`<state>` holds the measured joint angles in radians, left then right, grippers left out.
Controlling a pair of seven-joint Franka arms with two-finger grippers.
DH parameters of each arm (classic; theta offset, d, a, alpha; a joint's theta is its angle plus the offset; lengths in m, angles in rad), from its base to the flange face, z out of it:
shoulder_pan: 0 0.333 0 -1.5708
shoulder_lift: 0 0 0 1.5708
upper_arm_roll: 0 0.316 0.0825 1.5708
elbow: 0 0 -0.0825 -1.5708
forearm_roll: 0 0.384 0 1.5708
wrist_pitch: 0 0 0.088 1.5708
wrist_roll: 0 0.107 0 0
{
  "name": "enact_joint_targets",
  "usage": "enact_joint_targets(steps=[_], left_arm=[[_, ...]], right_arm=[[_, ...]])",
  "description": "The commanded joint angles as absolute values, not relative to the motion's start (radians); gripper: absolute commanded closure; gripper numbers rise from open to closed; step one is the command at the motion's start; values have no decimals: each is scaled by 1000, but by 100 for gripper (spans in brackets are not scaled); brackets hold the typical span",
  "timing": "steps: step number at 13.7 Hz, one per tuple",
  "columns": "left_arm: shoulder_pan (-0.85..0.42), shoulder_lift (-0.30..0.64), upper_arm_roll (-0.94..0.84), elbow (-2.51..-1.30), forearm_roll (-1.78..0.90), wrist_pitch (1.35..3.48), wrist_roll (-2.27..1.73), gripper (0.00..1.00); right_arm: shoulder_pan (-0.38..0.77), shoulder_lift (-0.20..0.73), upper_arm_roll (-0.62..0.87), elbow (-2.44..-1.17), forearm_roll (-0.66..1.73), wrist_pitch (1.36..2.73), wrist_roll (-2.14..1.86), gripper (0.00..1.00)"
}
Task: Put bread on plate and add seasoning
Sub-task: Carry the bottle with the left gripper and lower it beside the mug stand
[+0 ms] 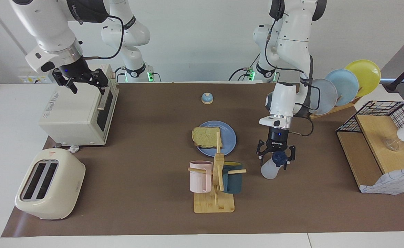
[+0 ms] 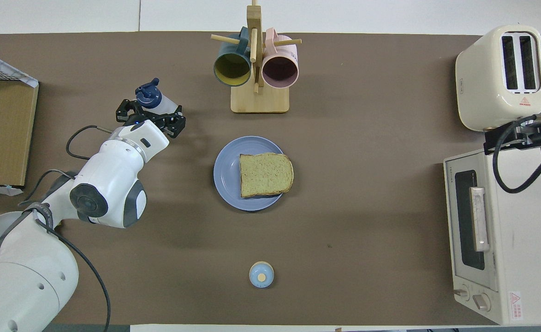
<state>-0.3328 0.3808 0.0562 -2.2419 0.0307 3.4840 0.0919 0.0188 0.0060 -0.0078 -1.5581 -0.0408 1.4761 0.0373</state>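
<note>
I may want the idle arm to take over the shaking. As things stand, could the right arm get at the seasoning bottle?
Probably not easily. The right gripper waits open over the toaster oven, while the seasoning bottle stands toward the left arm's end, with the open left gripper around its cap and the mug rack between.

White wall (image 1: 202, 41), brown table mat (image 1: 146, 155)
</note>
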Motion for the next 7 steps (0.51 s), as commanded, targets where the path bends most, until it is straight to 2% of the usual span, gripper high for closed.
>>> enact_joint_targets(steps=[1,7], left_arm=[[-331,371,60,-2278,40,3502,87,0],[-327,302,60,-2368,40,3502,87,0]], right_arm=[[5,-5,-3,-1571,-21,1482,12,0],[5,-5,-3,-1571,-21,1482,12,0]])
